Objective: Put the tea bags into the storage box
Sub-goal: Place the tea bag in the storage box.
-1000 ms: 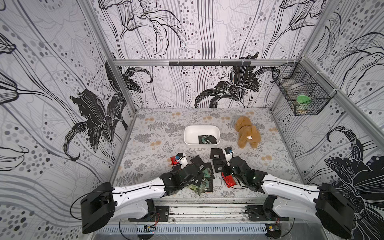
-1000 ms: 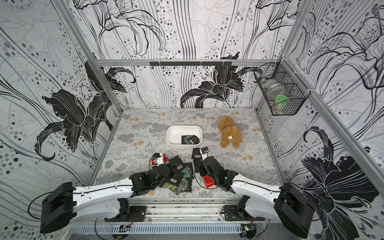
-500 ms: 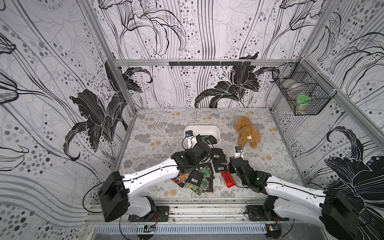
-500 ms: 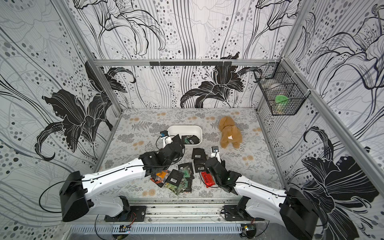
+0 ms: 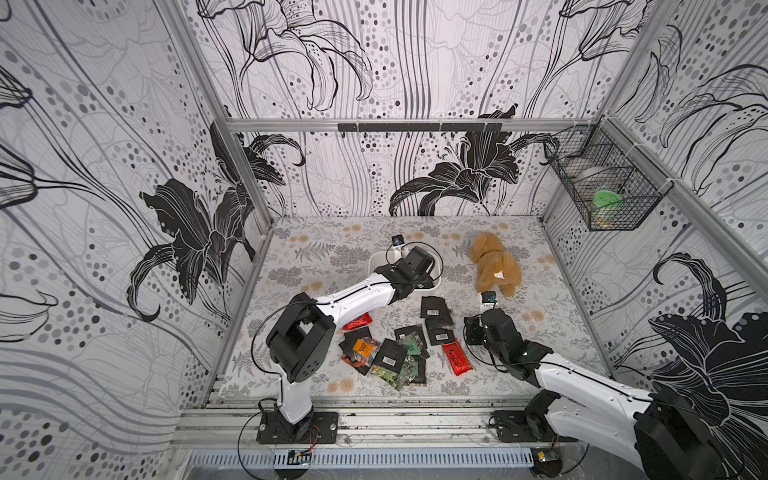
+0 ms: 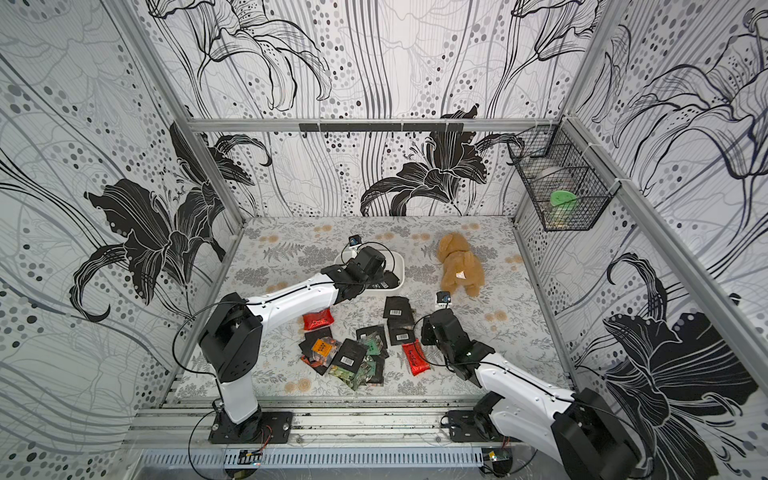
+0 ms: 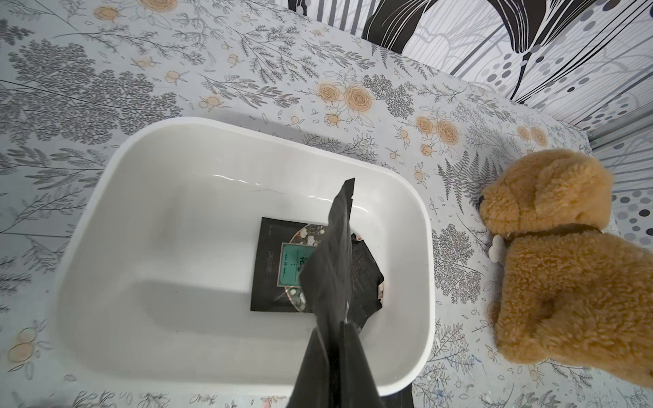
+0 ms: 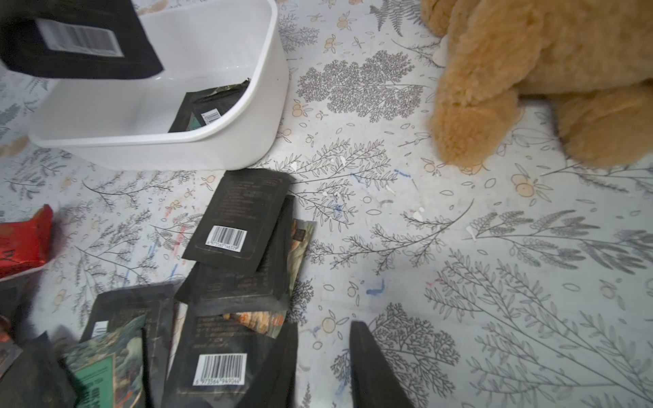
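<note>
In both top views the left gripper [image 5: 426,274] hangs over the white storage box [image 5: 375,262]; loose tea bags [image 5: 392,353] litter the table [image 5: 540,316] beside the right gripper [image 5: 468,332]. Left wrist view: clamped fingers [image 7: 353,371] pinch a black sachet [image 7: 335,247] above the box, with two more sachets [image 7: 279,268] inside. Right wrist view: fingers [image 8: 374,371] stand apart, empty, beside barcoded sachets [image 8: 226,219] near the box.

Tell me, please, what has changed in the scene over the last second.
The left hand swung up from the pile and out over the storage box, shut on a black tea bag that now hangs edge-on above it. The right hand stayed low beside the pile; its jaws now stand apart, holding nothing. The storage box, pile and plush toy kept their places.
</note>
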`<state>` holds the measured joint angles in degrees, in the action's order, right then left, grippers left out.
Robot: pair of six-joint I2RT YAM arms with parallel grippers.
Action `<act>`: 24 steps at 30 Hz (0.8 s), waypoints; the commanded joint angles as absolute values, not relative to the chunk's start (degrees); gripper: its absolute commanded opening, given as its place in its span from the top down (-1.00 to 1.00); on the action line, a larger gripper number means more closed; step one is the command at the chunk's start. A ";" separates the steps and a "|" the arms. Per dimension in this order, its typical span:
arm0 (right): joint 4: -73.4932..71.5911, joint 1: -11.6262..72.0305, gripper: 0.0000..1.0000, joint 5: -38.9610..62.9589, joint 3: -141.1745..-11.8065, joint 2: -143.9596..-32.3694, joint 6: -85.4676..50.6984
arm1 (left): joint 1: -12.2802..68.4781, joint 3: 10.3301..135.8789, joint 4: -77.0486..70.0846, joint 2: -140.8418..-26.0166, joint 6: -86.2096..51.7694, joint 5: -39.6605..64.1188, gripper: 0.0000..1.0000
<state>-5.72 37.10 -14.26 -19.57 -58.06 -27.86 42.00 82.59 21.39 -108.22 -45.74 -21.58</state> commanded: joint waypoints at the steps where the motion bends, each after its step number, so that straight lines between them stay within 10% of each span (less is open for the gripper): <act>1: -7.65 36.57 0.36 -10.77 -18.98 -57.44 -27.37 | 40.93 86.16 20.68 -111.01 -44.06 -20.64 1.00; 4: -8.48 36.56 0.31 -9.13 -18.78 -57.47 -26.89 | 40.45 90.74 25.14 -113.67 -43.58 -25.37 0.99; 13: -9.56 36.44 0.23 -6.95 -18.37 -57.25 -25.44 | 39.32 89.48 29.93 -107.20 -42.79 -28.35 -0.24; 24: -9.69 36.47 0.20 -7.25 -17.64 -55.07 -24.50 | 39.68 61.60 16.19 -82.43 -49.90 -12.32 -0.37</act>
<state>-9.28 36.71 -7.03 -18.50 -56.07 -25.67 39.70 68.01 22.11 -85.32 -46.46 -21.04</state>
